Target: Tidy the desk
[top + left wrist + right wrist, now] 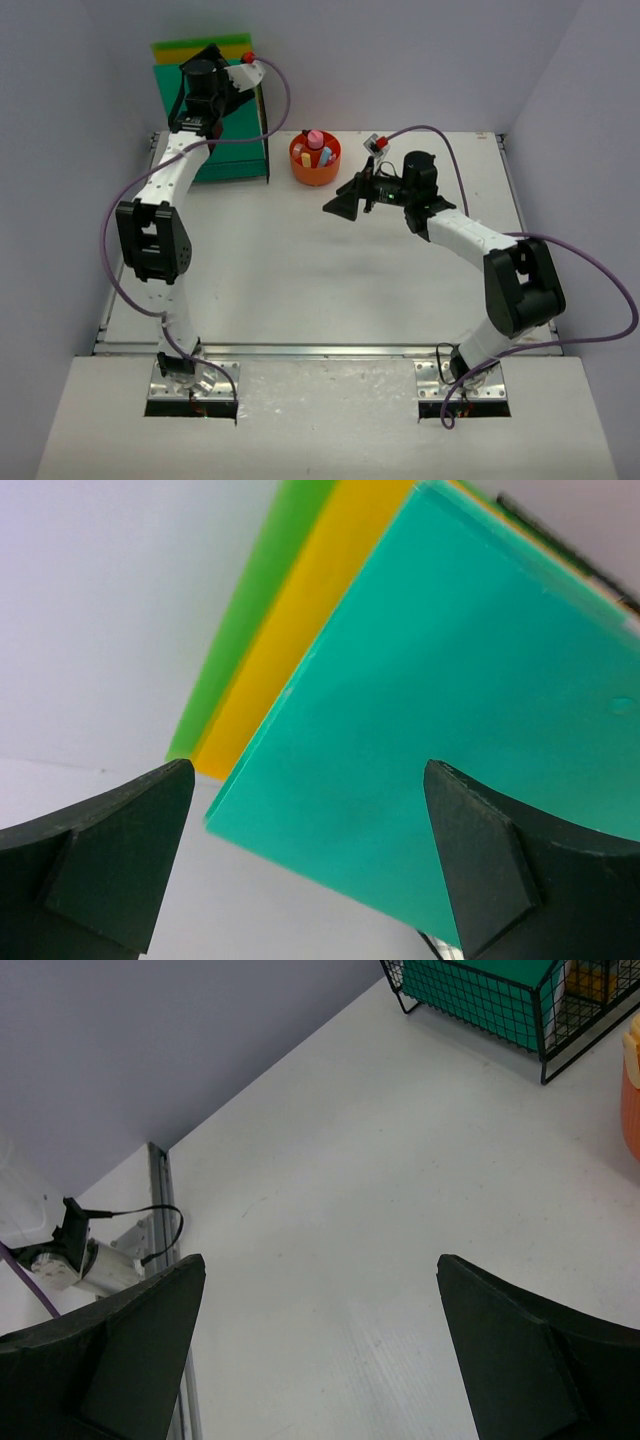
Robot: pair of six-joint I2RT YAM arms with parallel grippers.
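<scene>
One desk lay beneath two arms, its long axis running side to side, with one orange cup near its far edge. Left of the cup, one wire rack held three folders: green folder, yellow folder, teal folder. Their lower edges were hidden, and the cup's contents were hard to make out. The left gripper, left of the cup, and the right gripper, just right of it, both gaped wide and held nothing.
</scene>
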